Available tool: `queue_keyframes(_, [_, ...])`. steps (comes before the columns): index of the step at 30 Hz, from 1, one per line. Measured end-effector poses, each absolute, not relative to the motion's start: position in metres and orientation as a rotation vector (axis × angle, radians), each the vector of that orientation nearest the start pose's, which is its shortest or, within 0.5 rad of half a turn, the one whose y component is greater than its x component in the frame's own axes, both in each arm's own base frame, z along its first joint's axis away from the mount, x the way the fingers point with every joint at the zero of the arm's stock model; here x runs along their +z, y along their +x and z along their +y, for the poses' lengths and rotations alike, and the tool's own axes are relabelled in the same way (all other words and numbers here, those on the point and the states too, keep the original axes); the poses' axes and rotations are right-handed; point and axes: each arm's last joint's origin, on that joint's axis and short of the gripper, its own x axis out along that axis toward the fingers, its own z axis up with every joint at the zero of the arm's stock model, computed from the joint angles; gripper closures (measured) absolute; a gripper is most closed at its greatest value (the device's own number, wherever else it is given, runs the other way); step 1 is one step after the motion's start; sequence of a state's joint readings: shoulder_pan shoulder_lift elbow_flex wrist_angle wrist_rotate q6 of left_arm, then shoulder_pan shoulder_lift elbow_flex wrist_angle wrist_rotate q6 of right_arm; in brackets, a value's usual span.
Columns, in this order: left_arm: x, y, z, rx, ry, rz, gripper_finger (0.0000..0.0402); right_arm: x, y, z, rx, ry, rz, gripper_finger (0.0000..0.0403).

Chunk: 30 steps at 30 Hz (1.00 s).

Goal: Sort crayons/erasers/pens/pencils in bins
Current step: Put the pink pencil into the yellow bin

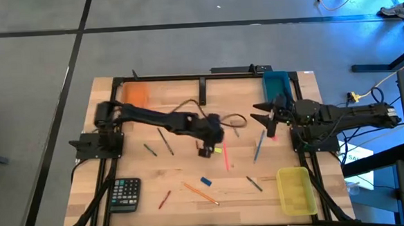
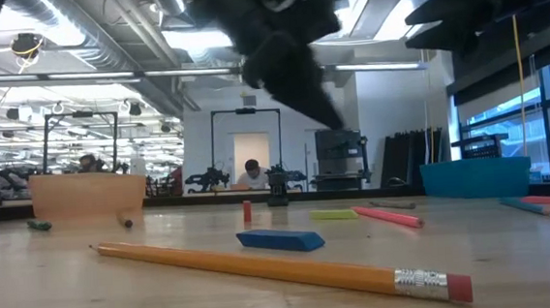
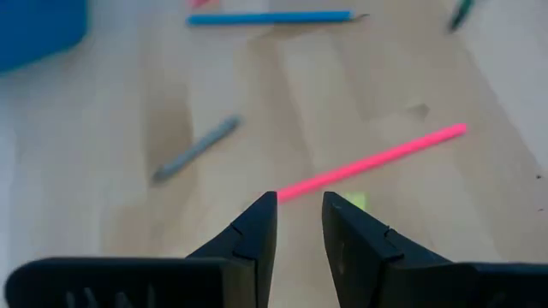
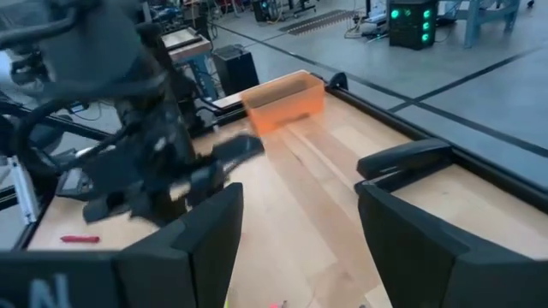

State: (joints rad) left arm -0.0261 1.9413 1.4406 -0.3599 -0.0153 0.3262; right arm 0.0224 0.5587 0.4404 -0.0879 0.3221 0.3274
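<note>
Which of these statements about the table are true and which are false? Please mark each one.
1. The left gripper is over the middle of the table, beside the yellow eraser. True.
2. The left gripper is shut on a pencil. False: its fingers stand apart with nothing between them; the pink pencil lies on the wood.
3. The yellow bin is at the far edge of the table. False: it is at the near right corner; the orange bin and teal bin are at the far edge.
4. The blue eraser lies on the table, in no bin. True.
5. The right gripper is open. True.
</note>
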Motion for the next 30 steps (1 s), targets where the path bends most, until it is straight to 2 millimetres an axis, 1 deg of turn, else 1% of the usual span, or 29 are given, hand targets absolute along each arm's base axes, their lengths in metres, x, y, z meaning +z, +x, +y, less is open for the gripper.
queue_keyframes(4, [0.211, 0.447, -0.028, -0.250, 0.424, 0.906, 0.0313, 0.255, 0.140, -0.001, -0.296, 0.291, 0.156, 0.0167])
queue_keyframes(8, [0.204, 0.461, -0.031, -0.309, 0.502, 0.973, 0.0313, 0.256, 0.138, 0.003, -0.265, 0.273, 0.157, 0.0167])
queue_keyframes(11, [0.196, 0.470, -0.032, -0.341, 0.551, 0.973, 0.0313, 0.264, 0.136, 0.005, -0.244, 0.269, 0.133, 0.0167])
queue_keyframes(14, [0.181, 0.477, -0.034, -0.411, 0.574, 0.978, 0.0317, 0.268, 0.136, 0.008, -0.242, 0.254, 0.127, 0.0167])
queue_keyframes(17, [0.161, 0.479, -0.034, -0.465, 0.597, 1.014, 0.0318, 0.269, 0.135, 0.011, -0.239, 0.239, 0.127, 0.0167])
queue_keyframes(21, [0.149, 0.480, -0.035, -0.491, 0.621, 1.033, 0.0316, 0.268, 0.135, 0.013, -0.255, 0.230, 0.130, 0.0167])
queue_keyframes(23, [0.147, 0.481, -0.035, -0.494, 0.623, 1.037, 0.0317, 0.268, 0.134, 0.014, -0.258, 0.229, 0.129, 0.0167])
queue_keyframes(30, [0.147, 0.483, -0.032, -0.498, 0.638, 1.014, 0.0320, 0.268, 0.134, 0.014, -0.268, 0.227, 0.128, 0.0167])
